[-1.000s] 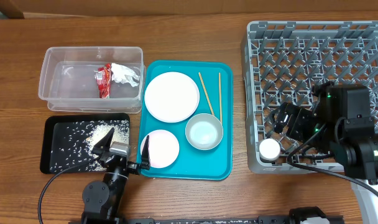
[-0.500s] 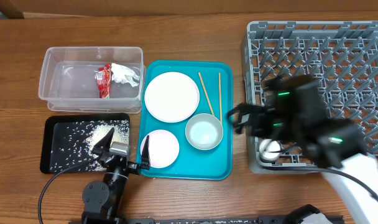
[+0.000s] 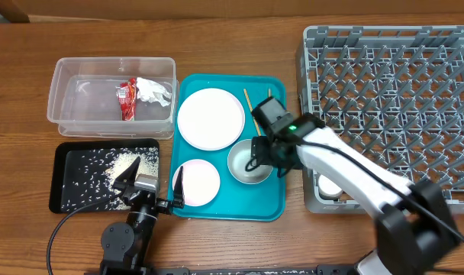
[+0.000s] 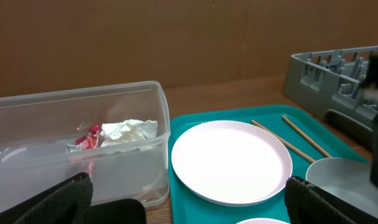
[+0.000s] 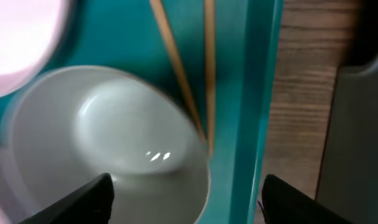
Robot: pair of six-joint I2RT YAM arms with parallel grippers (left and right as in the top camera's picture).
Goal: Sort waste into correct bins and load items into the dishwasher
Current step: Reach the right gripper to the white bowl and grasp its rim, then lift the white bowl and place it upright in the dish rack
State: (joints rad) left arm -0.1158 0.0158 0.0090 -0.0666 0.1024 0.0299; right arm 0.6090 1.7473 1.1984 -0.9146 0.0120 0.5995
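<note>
Leftmost, clear tub (image 3: 87, 88) at the far left of the table (image 3: 240, 30), holding red wrapper (image 3: 127, 99) and crumpled napkin (image 3: 154, 92), the two touching; just in front of it, black tray (image 3: 64, 183) strewn with rice grains (image 3: 124, 163), thickest toward its right end; left gripper (image 3: 153, 184) low at the table's near edge, jaws spread wide and holding nothing, one finger over the black tray's right end, the other over the small white bowl (image 3: 200, 182); teal tray (image 3: 224, 206) next rightward, just beside both bins, carrying the small white bowl at its near left corner, the round white plate (image 3: 211, 118) behind that, the grey bowl (image 3: 243, 164) at the plate's near right, and two chopsticks (image 3: 252, 114) lying lengthwise along the right side, their near ends meeting the grey bowl's rim; right gripper (image 5: 189, 196) over the grey bowl's right edge, jaws closing, the bowl's rim between them; whether a finger touches the bowl cannot be told; dish rack (image 3: 392, 76) furthest right, close beside the teal tray; white cup (image 3: 328, 186) sitting in the rack's near left corner, partly hidden by the right arm.
</note>
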